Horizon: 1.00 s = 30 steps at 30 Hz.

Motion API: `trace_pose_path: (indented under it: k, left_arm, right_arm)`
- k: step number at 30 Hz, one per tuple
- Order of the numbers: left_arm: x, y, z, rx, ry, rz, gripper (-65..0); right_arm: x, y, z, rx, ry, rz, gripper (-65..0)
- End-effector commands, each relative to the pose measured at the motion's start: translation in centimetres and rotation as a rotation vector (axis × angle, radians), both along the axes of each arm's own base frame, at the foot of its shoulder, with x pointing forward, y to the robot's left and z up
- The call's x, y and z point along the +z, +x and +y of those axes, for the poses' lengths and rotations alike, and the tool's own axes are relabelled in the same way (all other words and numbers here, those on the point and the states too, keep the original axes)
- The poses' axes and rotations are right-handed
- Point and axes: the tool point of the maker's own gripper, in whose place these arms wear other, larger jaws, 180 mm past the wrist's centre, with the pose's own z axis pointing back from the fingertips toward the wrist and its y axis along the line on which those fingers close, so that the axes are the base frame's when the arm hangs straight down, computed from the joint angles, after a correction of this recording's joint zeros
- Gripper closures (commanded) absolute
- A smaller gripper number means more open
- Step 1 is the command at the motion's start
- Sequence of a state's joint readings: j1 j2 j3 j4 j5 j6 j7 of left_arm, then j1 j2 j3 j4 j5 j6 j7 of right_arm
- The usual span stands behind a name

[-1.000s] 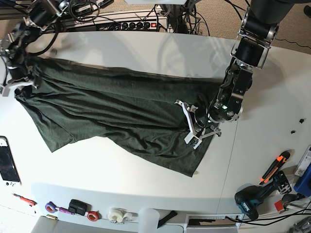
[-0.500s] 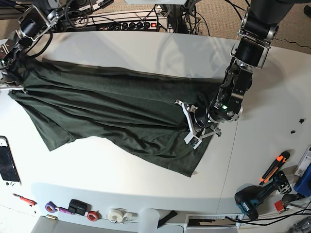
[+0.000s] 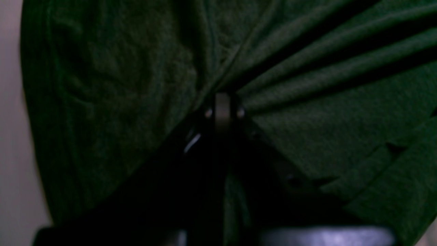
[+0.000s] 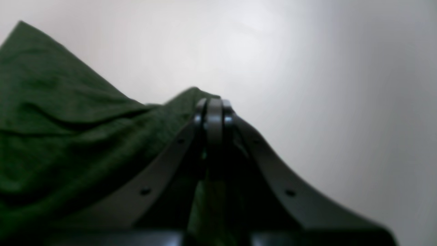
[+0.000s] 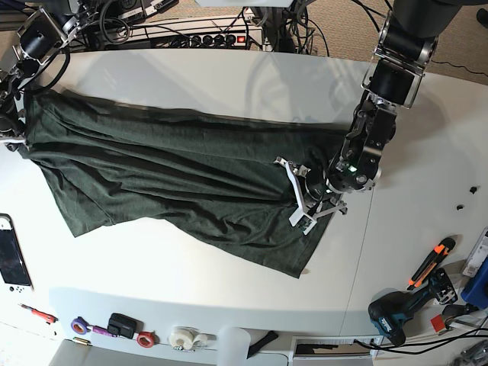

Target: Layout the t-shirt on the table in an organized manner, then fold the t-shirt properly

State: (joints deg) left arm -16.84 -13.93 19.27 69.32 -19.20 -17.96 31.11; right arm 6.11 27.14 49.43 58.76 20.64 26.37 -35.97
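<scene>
Blurred close-ups and cut-off edges

Both wrist views are soft: the left gripper [image 3: 223,109] shows only a dim tip against dark t-shirt [image 3: 307,136] folds, its base lost in shadow at 6 o'clock. In the base view the right gripper [image 5: 14,137] is cut by the frame's 9 o'clock edge, its jaws too small to read.

Base view overhead, whole table [image 5: 229,76]; both wrist views close along fingers [image 4: 213,112]; all share t-shirt [image 5: 175,183].
</scene>
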Motion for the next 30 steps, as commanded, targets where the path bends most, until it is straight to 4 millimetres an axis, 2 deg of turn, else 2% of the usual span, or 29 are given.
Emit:
trace_pose_path:
  k: [1, 10, 15, 17, 20, 23, 25, 30]
  left_arm:
    - [-2.9, -2.2, 1.7, -0.018, 0.126, 0.122, 0.0]
    - [-3.3, -2.5, 2.7, -0.011, 0.155, 0.142, 0.0]
    - [-3.3, -2.3, 3.7, -0.004, 0.171, 0.137, 0.0]
    - [-2.9, -2.0, 3.5, -0.001, 0.148, 0.114, 0.0]
    - [-1.4, -1.4, 2.0, 0.007, 0.048, 0.079, 0.0]
    - [0.7, -0.9, 0.5, -0.02, -0.018, 0.041, -18.2]
    - [2.2, -0.7, -0.3, -0.049, -0.032, -0.002, -25.5]
    - [6.3, 0.0, -1.6, -0.083, -0.061, -0.107, -25.0]
  right_arm:
    - [3.3, 1.3, -1.2, 0.016, -0.042, -0.078, 0.0]
    - [7.9, 6.2, 1.3, 0.168, 0.052, -0.221, 0.0]
    - [9.7, 7.8, 2.4, 0.216, 0.082, -0.286, 0.0]
    - [9.9, 8.0, 2.7, 0.233, 0.084, -0.299, 0.0]
    - [9.5, 8.2, 3.5, 0.257, 0.099, -0.302, 0.0]
    - [9.0, 8.4, 4.6, 0.281, 0.13, -0.307, 0.0]
    - [9.2, 8.6, 5.1, 0.29, 0.154, -0.334, 0.0]
    - [10.6, 9.0, 6.2, 0.322, 0.242, -0.429, 0.0]
